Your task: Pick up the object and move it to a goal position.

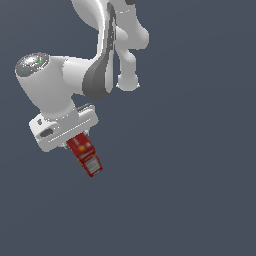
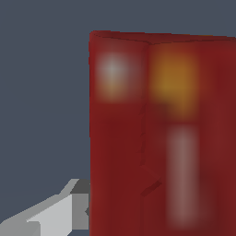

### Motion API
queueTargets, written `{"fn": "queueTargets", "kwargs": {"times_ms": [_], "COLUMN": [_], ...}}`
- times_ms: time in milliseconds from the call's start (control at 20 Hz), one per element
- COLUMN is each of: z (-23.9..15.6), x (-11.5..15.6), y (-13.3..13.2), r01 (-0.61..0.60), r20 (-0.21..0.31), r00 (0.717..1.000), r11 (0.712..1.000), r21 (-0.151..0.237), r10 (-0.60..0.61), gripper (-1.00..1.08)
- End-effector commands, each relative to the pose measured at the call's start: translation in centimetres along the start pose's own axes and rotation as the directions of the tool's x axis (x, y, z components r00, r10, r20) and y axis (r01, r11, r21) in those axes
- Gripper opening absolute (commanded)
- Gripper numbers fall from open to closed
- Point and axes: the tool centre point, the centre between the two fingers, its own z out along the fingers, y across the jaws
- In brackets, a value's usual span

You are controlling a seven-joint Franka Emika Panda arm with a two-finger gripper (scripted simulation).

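Note:
The red box [image 1: 85,154] with yellow-orange pictures and white print sticks out from under the white hand of the arm in the exterior view, tilted toward the lower right. My gripper [image 1: 75,142] is shut on the box's upper end; its fingers are mostly hidden by the hand and the box. In the wrist view the box [image 2: 161,133] fills most of the picture, blurred and close, and one grey fingertip [image 2: 79,203] presses against its side. The other finger is hidden behind the box.
Only a plain dark blue-grey background shows around the arm [image 1: 95,75] in both views. No table surface, goal marker or other object is visible.

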Motion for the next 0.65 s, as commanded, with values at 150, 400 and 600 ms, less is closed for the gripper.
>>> {"fn": "queueTargets", "kwargs": {"times_ms": [150, 400, 600], "z": [-0.1, -0.2, -0.2], "x": [-0.9, -1.2, -1.2], "y": [2.5, 3.5, 3.5], "r01": [0.002, 0.002, 0.002], "r20": [-0.001, -0.001, -0.001], "r00": [1.000, 1.000, 1.000], "r11": [1.000, 1.000, 1.000], "r21": [-0.001, 0.000, 0.000], "r10": [-0.002, -0.002, -0.002], "gripper": [-1.00, -1.00, -1.00]}}
